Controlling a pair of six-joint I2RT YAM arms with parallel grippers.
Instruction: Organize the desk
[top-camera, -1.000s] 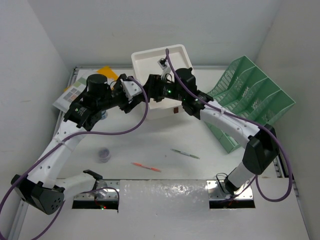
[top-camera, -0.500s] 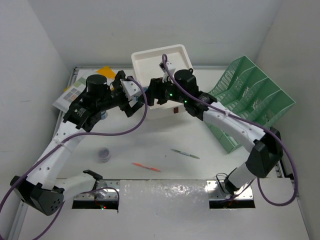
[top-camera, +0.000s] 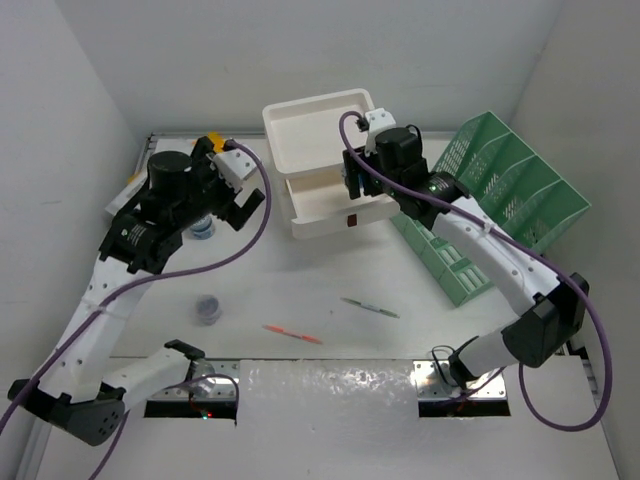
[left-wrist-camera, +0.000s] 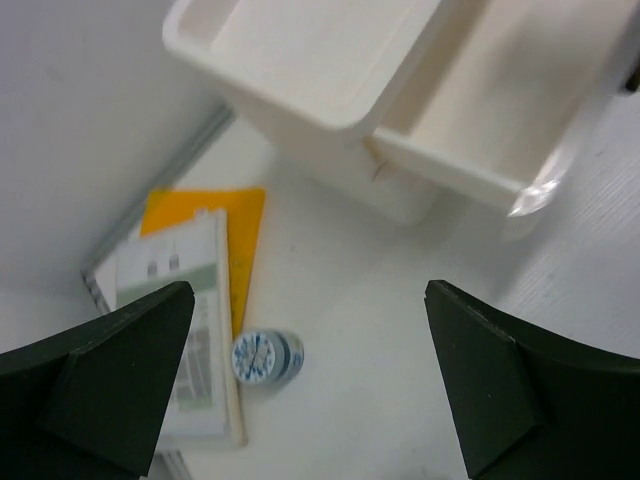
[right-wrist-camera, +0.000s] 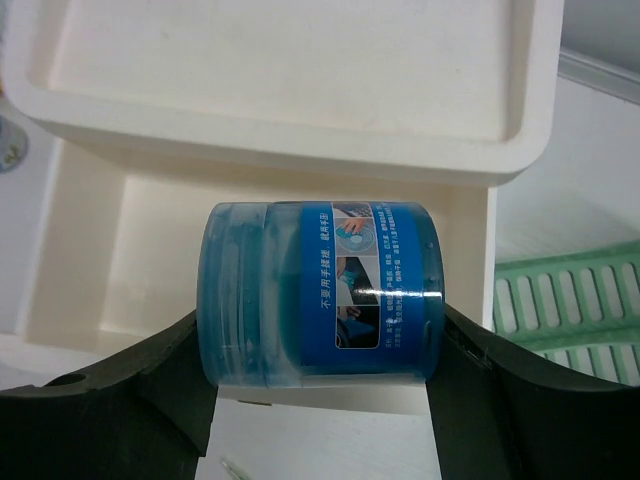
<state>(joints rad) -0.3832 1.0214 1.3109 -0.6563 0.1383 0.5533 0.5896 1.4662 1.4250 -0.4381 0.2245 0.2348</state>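
My right gripper (right-wrist-camera: 320, 345) is clamped on the blue jar (right-wrist-camera: 320, 290), held sideways right over the open drawer (right-wrist-camera: 120, 270) so I can drop it in; drawer and top tray (right-wrist-camera: 280, 70) look empty. Left gripper (left-wrist-camera: 310, 320) hangs wide open, holding nothing, above papers (left-wrist-camera: 185, 330) at the far-left corner of the desk (top-camera: 330, 275)

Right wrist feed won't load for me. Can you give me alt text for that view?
The right gripper holds a blue jar sideways between its fingers, over the open drawer of the white drawer unit. A green mesh rack shows at the right edge.
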